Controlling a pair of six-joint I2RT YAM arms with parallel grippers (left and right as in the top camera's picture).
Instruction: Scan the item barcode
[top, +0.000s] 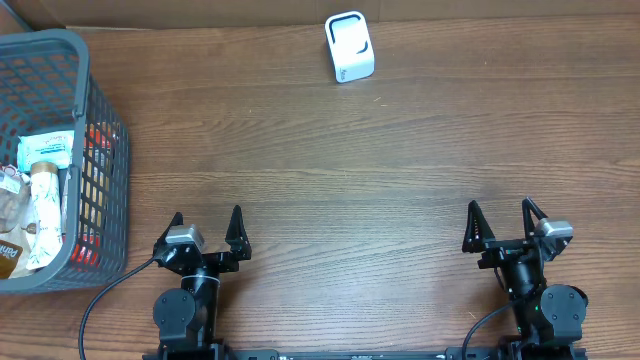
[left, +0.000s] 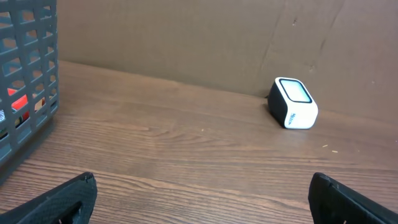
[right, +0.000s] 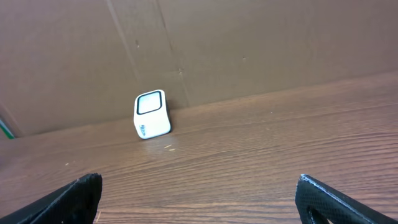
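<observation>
A small white barcode scanner (top: 350, 47) with a dark window stands at the back of the wooden table; it also shows in the left wrist view (left: 295, 103) and the right wrist view (right: 151, 114). Packaged items (top: 38, 205) lie in a grey basket (top: 95, 110) at the left edge. My left gripper (top: 206, 227) rests open near the front left, nothing between its fingers. My right gripper (top: 499, 219) is open near the front right, also holding nothing. Both sit far from the scanner and the items.
A brown cardboard wall (right: 249, 43) runs along the back of the table behind the scanner. The basket's grey lattice side (left: 25, 74) stands close to the left arm. Bare wood (top: 340, 190) lies between the grippers and the scanner.
</observation>
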